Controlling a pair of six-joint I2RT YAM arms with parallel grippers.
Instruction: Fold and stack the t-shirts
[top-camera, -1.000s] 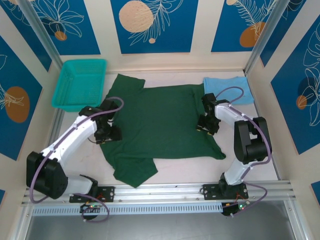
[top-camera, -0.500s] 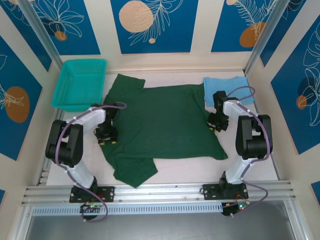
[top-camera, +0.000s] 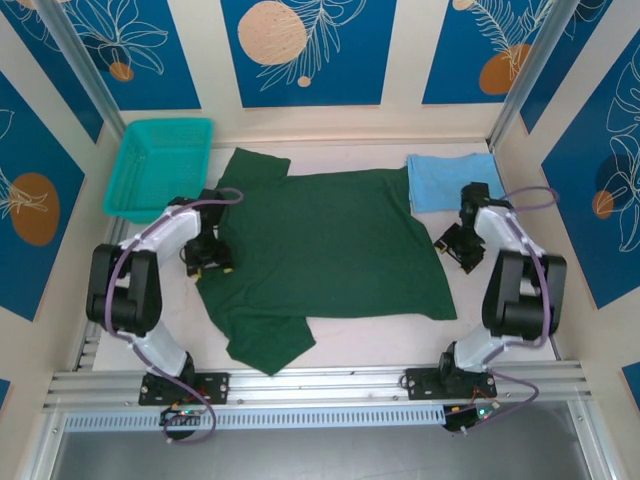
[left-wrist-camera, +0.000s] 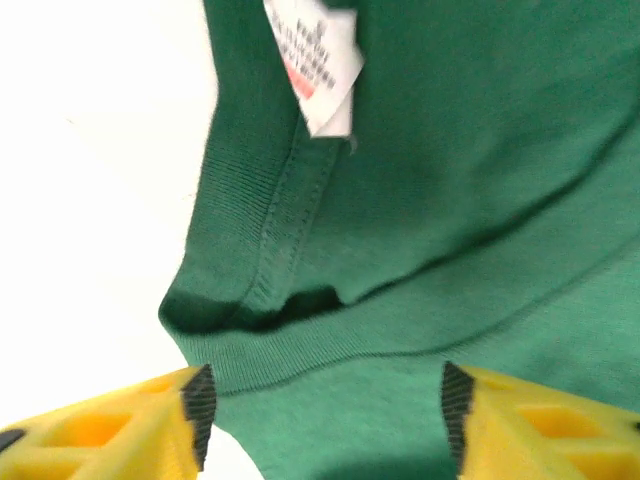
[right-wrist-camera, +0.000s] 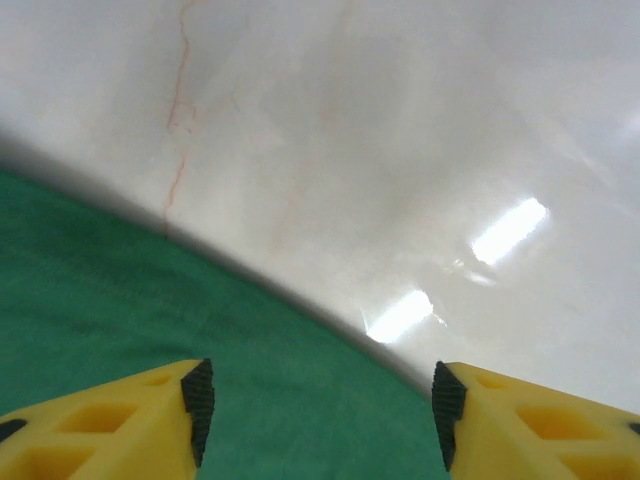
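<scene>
The dark green t-shirt (top-camera: 330, 250) lies spread flat in the middle of the table, one sleeve at the back left and one at the front left. Its ribbed collar (left-wrist-camera: 300, 345) and white label (left-wrist-camera: 322, 72) appear in the left wrist view. My left gripper (top-camera: 208, 262) hovers open over that collar at the shirt's left edge, cloth below the gap (left-wrist-camera: 325, 415). My right gripper (top-camera: 453, 244) stands open over the shirt's right edge (right-wrist-camera: 200, 330), half over bare table. The light blue t-shirt (top-camera: 450, 180) lies folded at the back right.
A teal mesh basket (top-camera: 160, 165) sits at the back left, just beyond the left arm. The white table (top-camera: 400, 340) shows in front of the shirt. Panel walls close in both sides, the right one close to the right arm.
The left gripper stayed at the shirt's left edge and the right swung outward to its right edge. The right side now lies flatter and wider. The right jaws opened wider.
</scene>
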